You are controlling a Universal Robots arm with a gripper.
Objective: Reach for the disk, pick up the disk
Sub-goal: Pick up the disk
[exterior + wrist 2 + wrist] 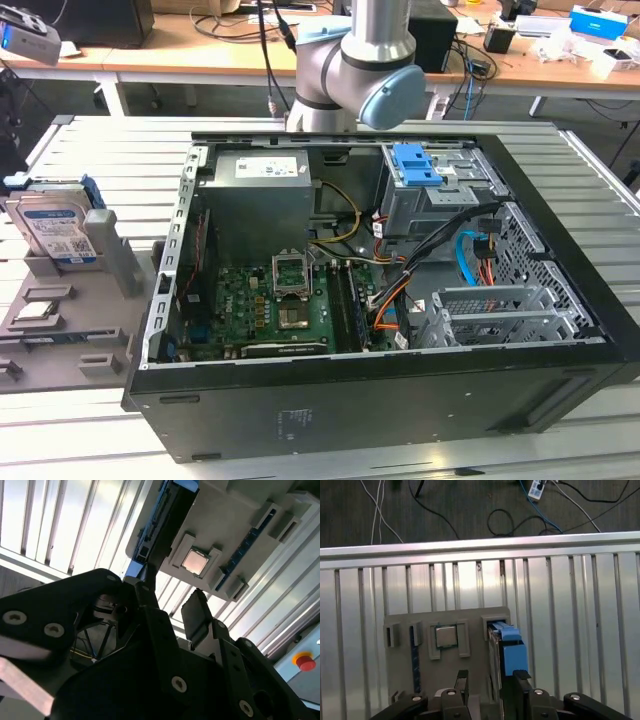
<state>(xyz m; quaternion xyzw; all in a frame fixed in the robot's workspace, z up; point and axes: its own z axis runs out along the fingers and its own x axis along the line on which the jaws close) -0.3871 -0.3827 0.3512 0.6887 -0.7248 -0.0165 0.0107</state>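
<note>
The disk (pixel 55 228) stands on edge in a slot of the grey holder (pixel 60 330), at the exterior view's left. It is silver-grey, with a white and blue label and blue side rails. In the first wrist view the disk's (pixel 511 650) blue rail faces up at me from the holder (pixel 470 620). My gripper (pixel 491 680) is open, with nothing between its dark fingers (pixel 462 679). It hangs above the disk, roughly in line with its upper edge and apart from it. In the second wrist view the gripper (pixel 170 592) points toward the disk's dark edge (pixel 167 525).
A small square silver chip (pixel 446 636) sits in the holder beside the disk. An open computer case (pixel 380 300) with a blue latch piece (pixel 415 165) fills the slatted metal table (pixel 100 150). Past the table's edge (pixel 480 547), cables lie on the floor.
</note>
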